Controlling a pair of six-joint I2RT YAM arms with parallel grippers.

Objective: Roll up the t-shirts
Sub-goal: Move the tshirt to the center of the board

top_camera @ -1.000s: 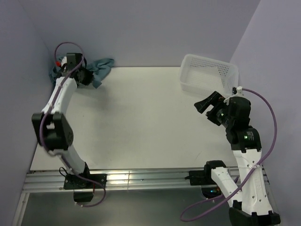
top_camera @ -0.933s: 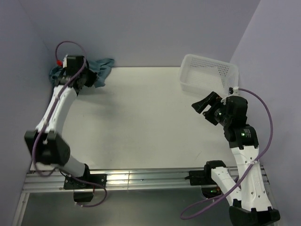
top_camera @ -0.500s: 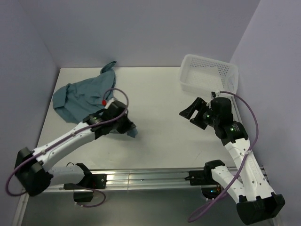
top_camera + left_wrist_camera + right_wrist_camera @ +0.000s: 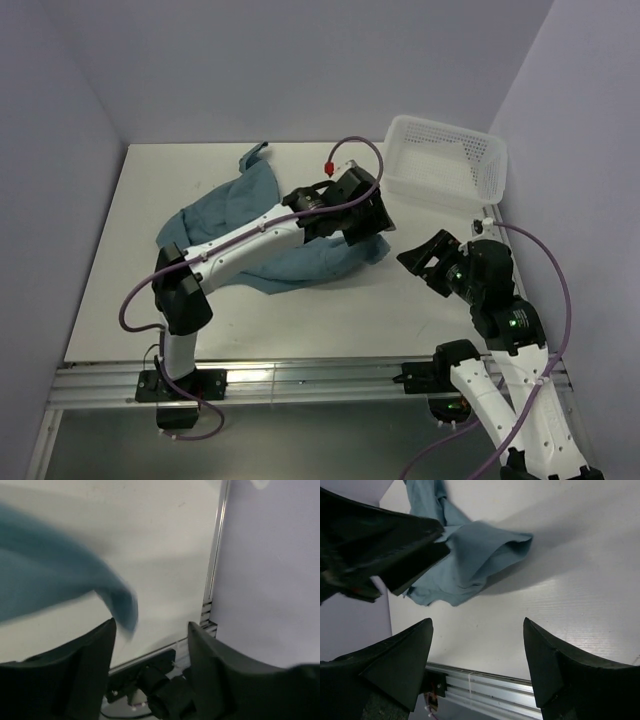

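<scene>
Beside the basket (image 4: 432, 186), the t-shirt (image 4: 310, 262) lies heaped — it looks soft, light, limp; pinch a hem. Left gripper (image 4: 151, 630) and right gripper (image 4: 477, 625) both gape wide.

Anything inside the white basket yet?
Nothing shows inside the basket: only its own white mesh floor and walls. Its near wall hides a strip of that floor from the top camera. The t-shirt lies outside it, on the table.

the t-shirt (image 4: 240, 200) is lying across the middle of the worktop (image 4: 330, 310), with the left hand (image 4: 365, 215) hanging over its right end. the basket (image 4: 430, 190) is sitting in the far right corner, and the right hand (image 4: 430, 255) is hovering before it, right of the t-shirt.
</scene>
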